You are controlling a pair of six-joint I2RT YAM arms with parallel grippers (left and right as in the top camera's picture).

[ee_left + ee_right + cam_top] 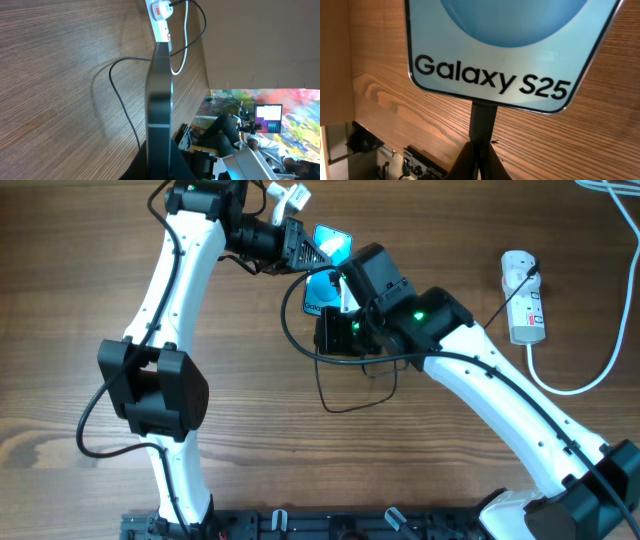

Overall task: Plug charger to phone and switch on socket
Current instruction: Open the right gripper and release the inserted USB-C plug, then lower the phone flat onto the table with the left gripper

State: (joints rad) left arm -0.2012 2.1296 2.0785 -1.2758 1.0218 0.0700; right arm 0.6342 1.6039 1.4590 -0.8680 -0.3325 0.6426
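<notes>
- The wooden table (pixel 70 240) carries the white socket (pixel 524 298) at its right side, well apart from both grippers.
- The phone (pixel 510 45) is held tilted in the air near the top centre, clamped in the left gripper (pixel 300 248).
- The right gripper (pixel 479 161) is closed on the charger (pixel 483 120) tip, which touches the phone's bottom edge.

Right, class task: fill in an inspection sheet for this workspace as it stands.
Surface: wooden table, brown grain.
Job's things: phone held off the table, cyan screen; charger tip at its bottom edge, seating unclear; socket at right, switch unreadable.
Clutter: nothing seen.
Grippers: left pincer shut on the phone; right pincer shut on the charger tip.
Cables: charger's black lead loops over the table to the socket; white lead runs off right.
Surroundings: monitor and room clutter beyond the table edge.
</notes>
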